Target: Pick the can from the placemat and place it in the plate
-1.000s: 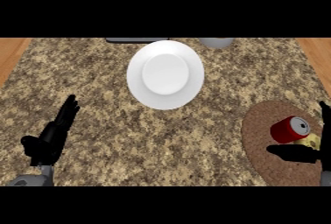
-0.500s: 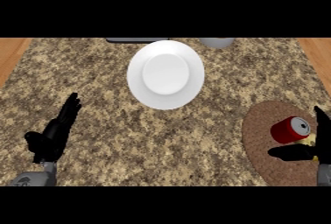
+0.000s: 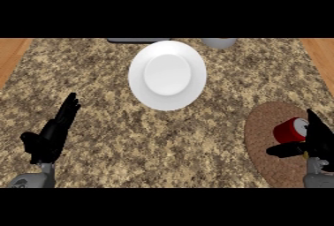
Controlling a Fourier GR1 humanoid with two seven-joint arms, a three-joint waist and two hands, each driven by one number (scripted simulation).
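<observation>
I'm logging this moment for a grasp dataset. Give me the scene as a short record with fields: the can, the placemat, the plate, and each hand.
can: red can standing upright on the placemat, pale end up
placemat: round brown placemat at the counter's right edge
plate: white plate, nothing on it, toward the far middle of the counter
right hand: right hand beside the can, thumb reaching in front of it, fingers straight, not closed round it
left hand: left hand open, resting at the lower left
task state: can not yet lifted
</observation>
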